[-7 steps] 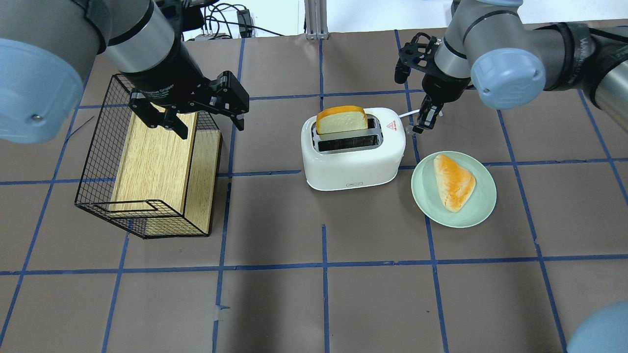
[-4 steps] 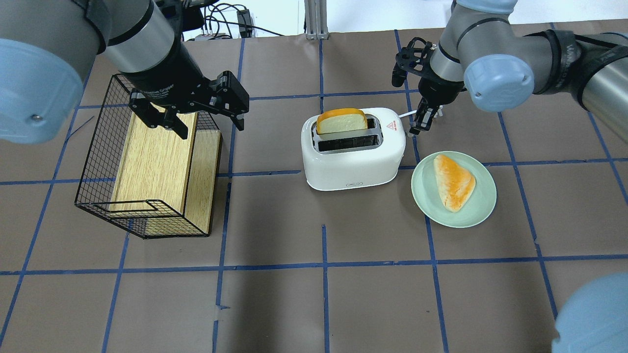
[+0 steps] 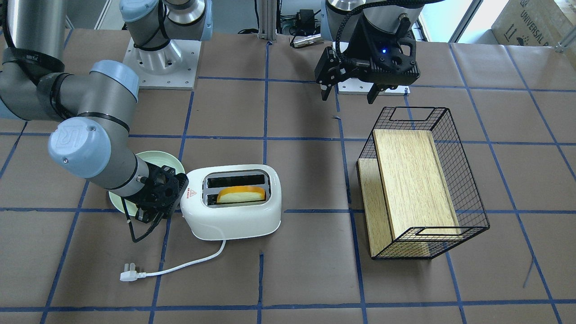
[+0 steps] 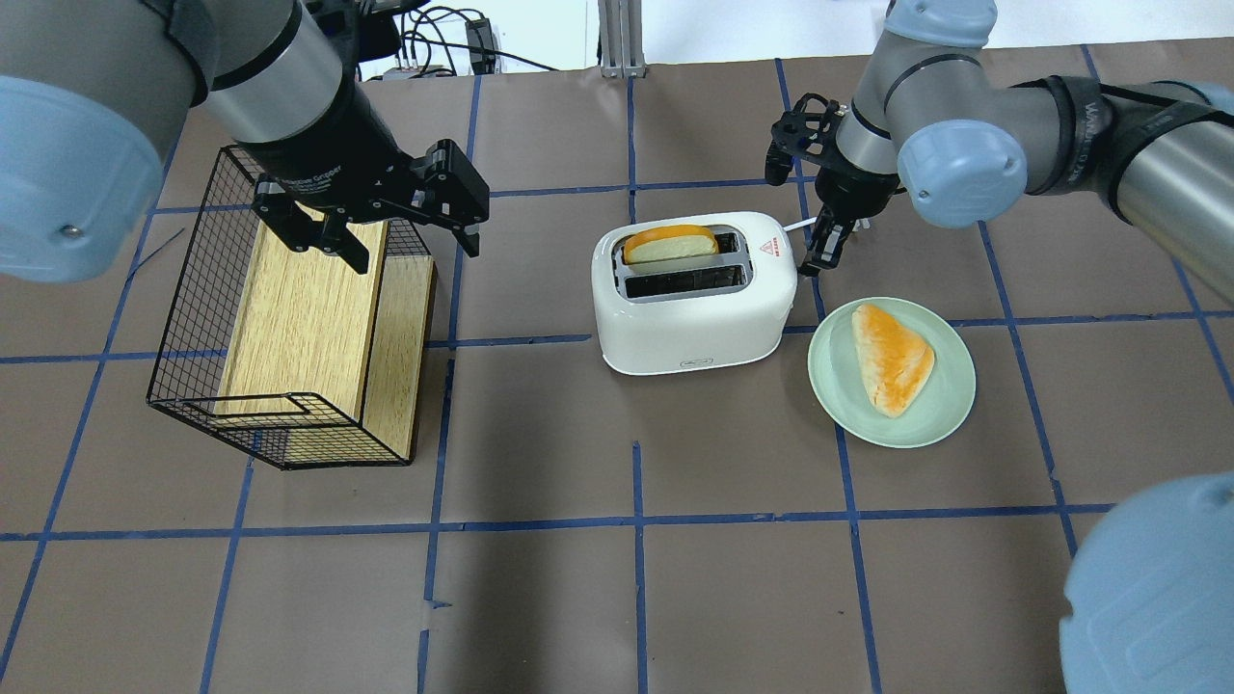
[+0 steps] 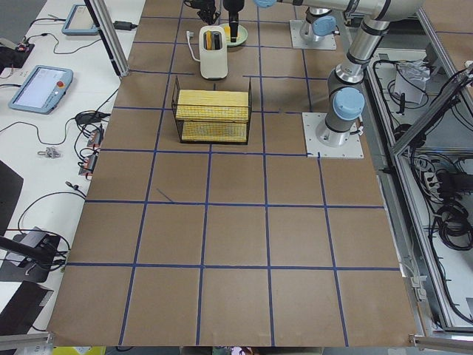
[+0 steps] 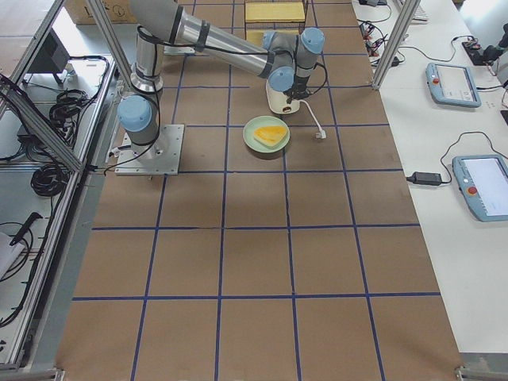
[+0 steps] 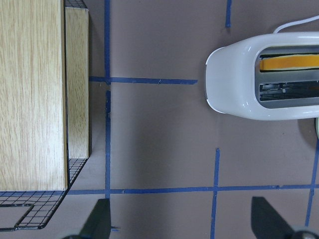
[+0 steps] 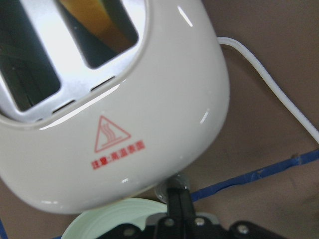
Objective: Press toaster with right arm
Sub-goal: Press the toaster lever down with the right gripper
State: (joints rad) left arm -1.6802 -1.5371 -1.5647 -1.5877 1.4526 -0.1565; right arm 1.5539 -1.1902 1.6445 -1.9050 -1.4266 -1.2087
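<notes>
Brown table point(image 4: 636, 598), right fingers point(image 8: 178, 206) pressed together, tips on toaster point(image 4: 694, 318) lever point(image 8: 166, 188)

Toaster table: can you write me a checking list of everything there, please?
Surface: brown table with blue tape squares.
Job's things: white toaster, a bread slice low in one slot, the other slot empty.
Clutter: black wire basket holding wooden boards; green plate with a pastry.
Grippers: right gripper jaws shut, tip at the toaster's end; left gripper jaws open, above the basket.
Cables: white cord lies on the table, plug not plugged in.
Surroundings: tablets on side benches; no people seen.
</notes>
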